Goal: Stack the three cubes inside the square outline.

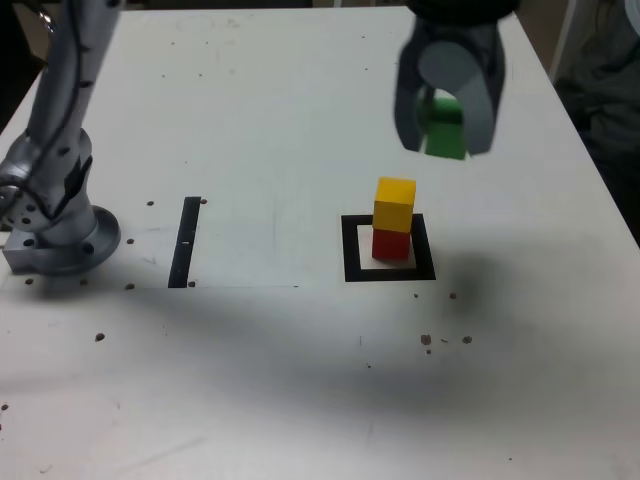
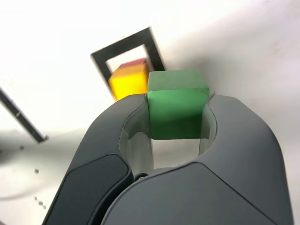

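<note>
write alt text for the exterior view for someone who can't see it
A grey robot gripper holds a small green cube in the air above a white table. Below it, a yellow cube sits on a red cube inside a thick black square outline, with a narrow black strip towards the exterior view's left.

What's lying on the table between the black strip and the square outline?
Nothing: in the exterior view the white table is bare between the black strip and the square outline.
</note>
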